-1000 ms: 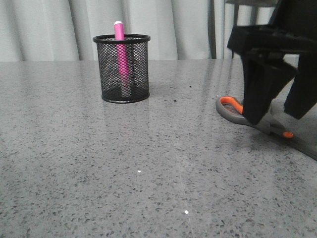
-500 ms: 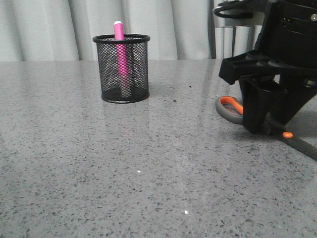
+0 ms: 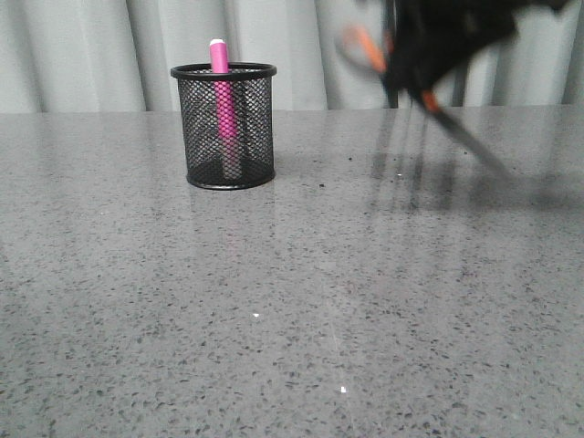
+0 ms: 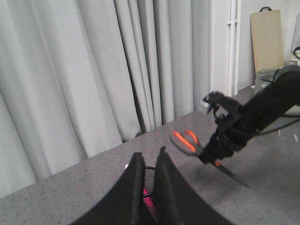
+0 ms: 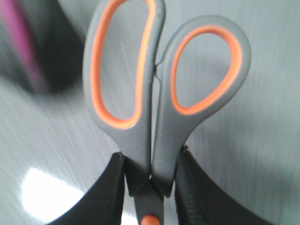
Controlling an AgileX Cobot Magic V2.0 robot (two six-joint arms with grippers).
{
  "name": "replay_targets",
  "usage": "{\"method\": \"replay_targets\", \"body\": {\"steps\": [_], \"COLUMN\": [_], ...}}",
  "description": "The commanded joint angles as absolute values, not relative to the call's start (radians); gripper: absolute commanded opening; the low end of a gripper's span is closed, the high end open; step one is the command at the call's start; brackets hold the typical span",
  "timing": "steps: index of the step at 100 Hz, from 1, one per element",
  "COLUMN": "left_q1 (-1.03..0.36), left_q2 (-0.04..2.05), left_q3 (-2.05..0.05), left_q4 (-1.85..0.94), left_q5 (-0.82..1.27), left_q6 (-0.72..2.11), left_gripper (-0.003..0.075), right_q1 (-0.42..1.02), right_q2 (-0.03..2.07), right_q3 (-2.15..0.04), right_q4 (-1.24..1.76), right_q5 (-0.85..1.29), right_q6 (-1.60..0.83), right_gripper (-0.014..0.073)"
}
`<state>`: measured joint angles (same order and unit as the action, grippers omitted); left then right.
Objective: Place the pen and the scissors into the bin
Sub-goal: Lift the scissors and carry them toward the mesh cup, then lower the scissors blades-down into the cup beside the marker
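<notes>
The black mesh bin (image 3: 224, 128) stands on the grey table at the back left, with the pink pen (image 3: 222, 91) upright inside it. My right gripper (image 3: 429, 55) is blurred high at the right. It is shut on the scissors (image 3: 456, 128) just below the handles and holds them in the air, right of the bin, blades slanting down. In the right wrist view the fingers (image 5: 108, 197) clamp the scissors (image 5: 154, 93) on both sides of my right gripper (image 5: 150, 161). My left gripper (image 4: 149, 161) is empty, its fingers nearly together, well back from the bin (image 4: 149, 176).
Grey curtains (image 3: 91, 55) hang behind the table. In the left wrist view a white pipe (image 4: 233, 42) and a tan board (image 4: 268, 40) stand at the far wall. The speckled tabletop (image 3: 274, 301) stretches in front of the bin.
My right gripper closed on the scissors lying on the table at the right and has lifted them up and toward the left. The bin and pen have not moved.
</notes>
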<state>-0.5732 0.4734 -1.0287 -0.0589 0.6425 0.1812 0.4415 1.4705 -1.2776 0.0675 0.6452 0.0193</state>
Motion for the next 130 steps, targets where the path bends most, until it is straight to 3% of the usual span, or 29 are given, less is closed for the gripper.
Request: {"method": "replay_targets", "body": {"steps": [1,25,42,92,130], "left_q1": [-0.580,-0.580,-0.580,-0.580,-0.580], "left_q2": [0.481,0.481,0.481,0.481,0.470], "left_q3": [-1.054,-1.054,-1.052,-0.998,-0.998], "left_q4": [-0.048,-0.022,0.000,0.000,0.000], "left_q5": [0.577,0.592,0.592,0.592,0.592], "left_q6": [0.178,0.178,0.178,0.178,0.178], "left_gripper": [0.0029,0.0029,0.0029,0.0029,0.0029], "right_q1": [0.461,0.525,0.552,0.611,0.612], "right_q2": [1.365,1.372,1.509,1.715,1.811], "right_q3": [-1.318,-1.189,-1.162,-1.250,-1.266], "right_q4": [0.096,0.097,0.097,0.097,0.097], "right_q5": [0.369,-0.372,-0.617,-0.664,-0.572], "right_q6": [0.010,0.012,0.057,0.063,0.063], "right_gripper": [-0.0064,-0.0069,-0.0070,-0.0070,-0.0070]}}
